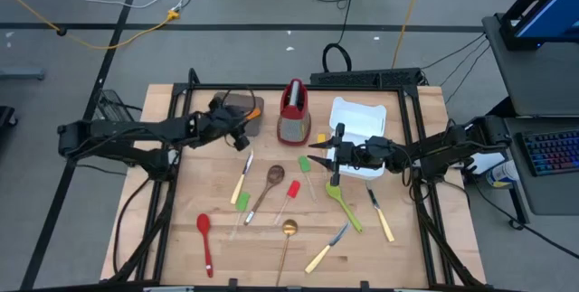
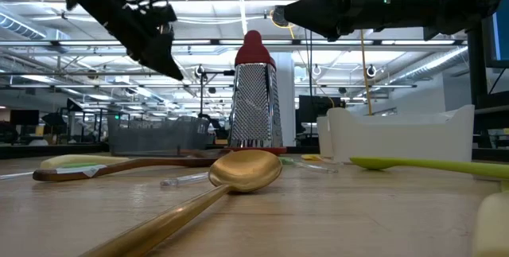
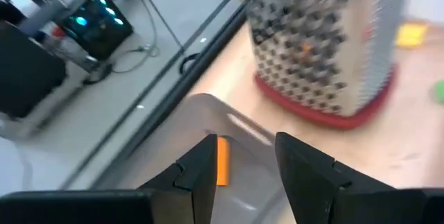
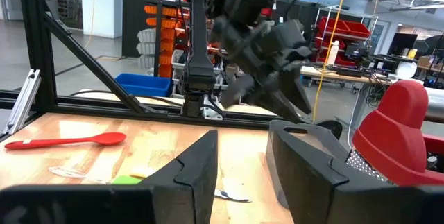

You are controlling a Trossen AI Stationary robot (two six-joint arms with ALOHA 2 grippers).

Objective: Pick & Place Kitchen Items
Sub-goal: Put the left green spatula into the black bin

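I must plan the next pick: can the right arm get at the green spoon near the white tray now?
Probably yes: the right end effector hovers open just beside the green spoon, with nothing lying over it.

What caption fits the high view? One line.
Two arms hover over a wooden table strewn with utensils around a grater.
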